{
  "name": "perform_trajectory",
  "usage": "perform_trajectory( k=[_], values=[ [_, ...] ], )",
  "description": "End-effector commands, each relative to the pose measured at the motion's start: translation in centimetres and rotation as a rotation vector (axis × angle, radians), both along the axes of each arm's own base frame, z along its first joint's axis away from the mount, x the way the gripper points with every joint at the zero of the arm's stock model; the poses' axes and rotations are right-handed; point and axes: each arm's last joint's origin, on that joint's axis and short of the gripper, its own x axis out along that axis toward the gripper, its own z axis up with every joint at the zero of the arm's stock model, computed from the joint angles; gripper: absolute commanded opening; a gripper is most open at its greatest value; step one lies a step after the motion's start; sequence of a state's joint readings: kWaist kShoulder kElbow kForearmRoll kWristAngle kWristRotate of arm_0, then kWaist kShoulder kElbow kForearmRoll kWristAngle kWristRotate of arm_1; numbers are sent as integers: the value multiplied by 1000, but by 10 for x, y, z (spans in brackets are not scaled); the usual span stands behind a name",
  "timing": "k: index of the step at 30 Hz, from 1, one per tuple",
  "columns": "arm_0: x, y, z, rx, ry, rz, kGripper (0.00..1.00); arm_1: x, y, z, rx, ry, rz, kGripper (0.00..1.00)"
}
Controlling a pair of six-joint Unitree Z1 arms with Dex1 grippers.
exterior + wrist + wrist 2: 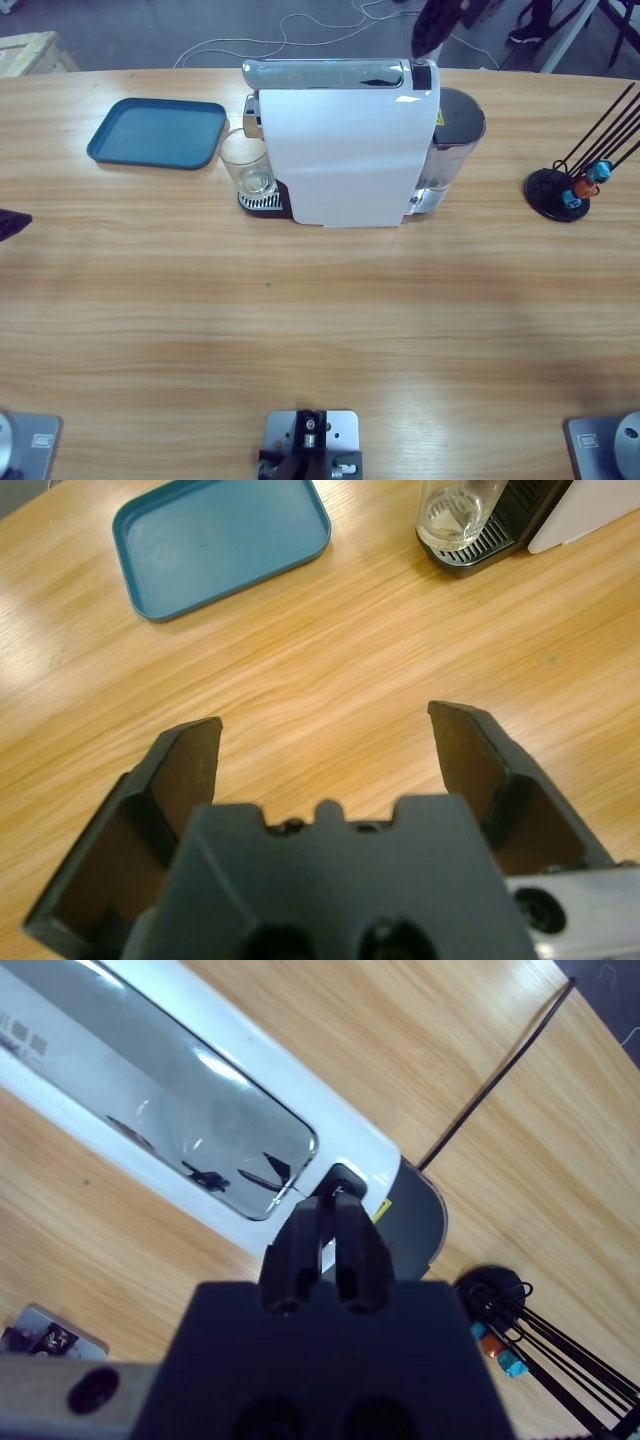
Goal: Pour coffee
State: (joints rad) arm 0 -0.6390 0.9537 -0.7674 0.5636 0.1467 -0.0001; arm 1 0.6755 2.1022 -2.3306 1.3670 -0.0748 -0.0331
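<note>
Tray sits bare at left; left gripper hovers spread over the table, holding nothing. Glass stands under the machine spout with only shallow clear liquid, no coffee. Right gripper, jaws pressed together, sits at the machine's top.

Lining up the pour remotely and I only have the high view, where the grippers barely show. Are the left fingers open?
Observer: Yes. The left wrist view shows the left gripper open, with nothing between its fingers and only the wooden table below.
Operator: What's it facing?
Observer: The small clear glass tumbler and the blue rectangular plastic tray. Both lie ahead of it and it touches neither.
Operator: And the right?
Observer: The right gripper is shut, with its fingertips together over the rear end of the white coffee machine.
</note>
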Motion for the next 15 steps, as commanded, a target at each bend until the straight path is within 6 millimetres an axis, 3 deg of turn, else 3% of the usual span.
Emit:
perform_trajectory(
  k=[1,15],
  values=[
    [3,0,-12,27,33,22,890,6,13,-26,-49,56,3,0],
    [2,0,-13,26,32,21,890,11,10,-32,-103,37,-25,0]
  ],
)
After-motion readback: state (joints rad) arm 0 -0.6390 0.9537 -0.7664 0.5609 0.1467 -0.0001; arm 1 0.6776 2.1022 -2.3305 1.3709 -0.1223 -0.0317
